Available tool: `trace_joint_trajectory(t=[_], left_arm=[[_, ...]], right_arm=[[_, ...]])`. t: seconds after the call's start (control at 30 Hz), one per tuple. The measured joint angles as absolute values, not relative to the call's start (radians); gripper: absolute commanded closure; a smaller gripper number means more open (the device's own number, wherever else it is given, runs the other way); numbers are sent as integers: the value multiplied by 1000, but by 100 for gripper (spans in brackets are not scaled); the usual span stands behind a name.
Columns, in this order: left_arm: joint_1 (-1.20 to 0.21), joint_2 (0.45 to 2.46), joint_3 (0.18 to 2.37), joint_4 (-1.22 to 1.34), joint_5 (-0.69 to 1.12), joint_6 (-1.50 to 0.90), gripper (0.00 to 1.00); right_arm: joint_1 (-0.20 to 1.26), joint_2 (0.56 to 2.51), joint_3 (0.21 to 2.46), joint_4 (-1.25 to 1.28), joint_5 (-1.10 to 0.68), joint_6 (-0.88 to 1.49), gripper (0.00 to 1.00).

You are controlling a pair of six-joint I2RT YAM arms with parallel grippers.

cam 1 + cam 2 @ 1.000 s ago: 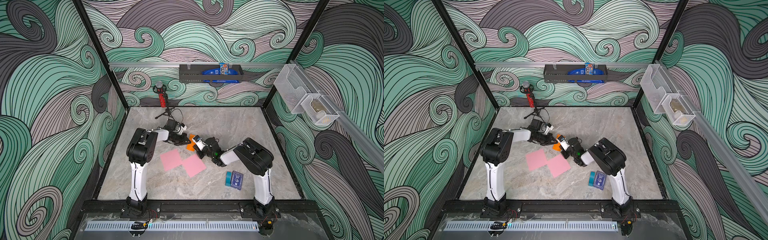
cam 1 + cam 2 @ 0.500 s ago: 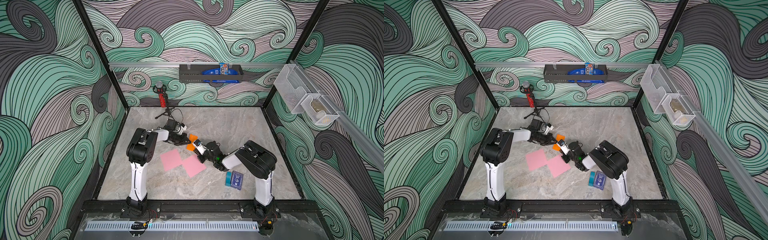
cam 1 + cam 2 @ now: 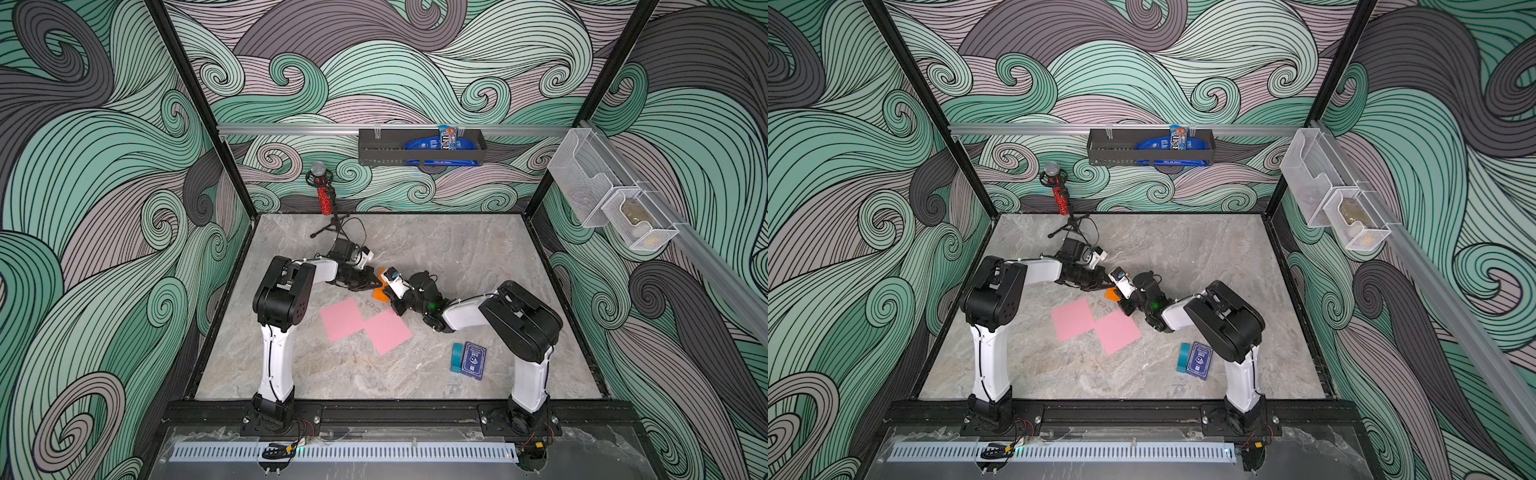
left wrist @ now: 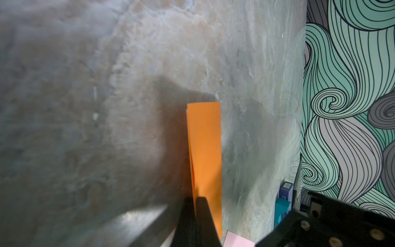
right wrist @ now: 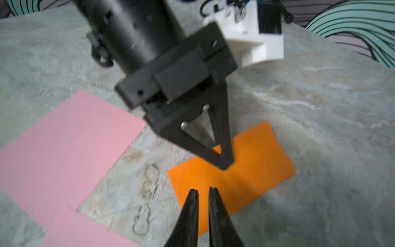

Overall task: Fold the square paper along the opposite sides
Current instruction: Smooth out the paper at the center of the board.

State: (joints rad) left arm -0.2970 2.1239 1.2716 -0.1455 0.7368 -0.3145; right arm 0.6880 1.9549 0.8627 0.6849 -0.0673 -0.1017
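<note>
Both arms bent low, wrists meeting near frame centre in both top views. Left arm (image 3: 286, 299) reaches right; left gripper (image 4: 195, 201) pinched tight on orange paper (image 4: 205, 149). Right arm (image 3: 519, 320) reaches left; right gripper (image 5: 203, 190) jaws nearly together, slim gap, holding nothing.

two pink sheets (image 3: 343, 319) (image 3: 388, 331) lie flat on the marble tabletop (image 3: 457, 249), meeting at a corner, with faint looping scribbles (image 5: 147, 192) on the stone just beside them. nearer the front edge a dark blue card box (image 3: 473, 360) lies against a teal box (image 3: 457, 357). a red-handled microphone (image 3: 322, 187) stands on a small tripod at the back. a black wall basket (image 3: 374, 153) holds blue packets (image 3: 424, 144), and clear bins (image 3: 590, 183) hang on the side wall.
</note>
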Motion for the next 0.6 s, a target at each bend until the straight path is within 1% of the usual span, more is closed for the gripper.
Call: trace_joint_trajectory(t=[0.1,0.27,0.6], left_arm=[[-297,2124,1272,-146,737,-315,100],[-297,2124,1272,-145,737,-319,100],[-297,2124,1272,-146,736,-322,100]], right_arm=[[672,1997,902,689,-71,-103,87],[664,2053,864,697,-73,-105,88],[679,2048,801,785,-72,-108,88]])
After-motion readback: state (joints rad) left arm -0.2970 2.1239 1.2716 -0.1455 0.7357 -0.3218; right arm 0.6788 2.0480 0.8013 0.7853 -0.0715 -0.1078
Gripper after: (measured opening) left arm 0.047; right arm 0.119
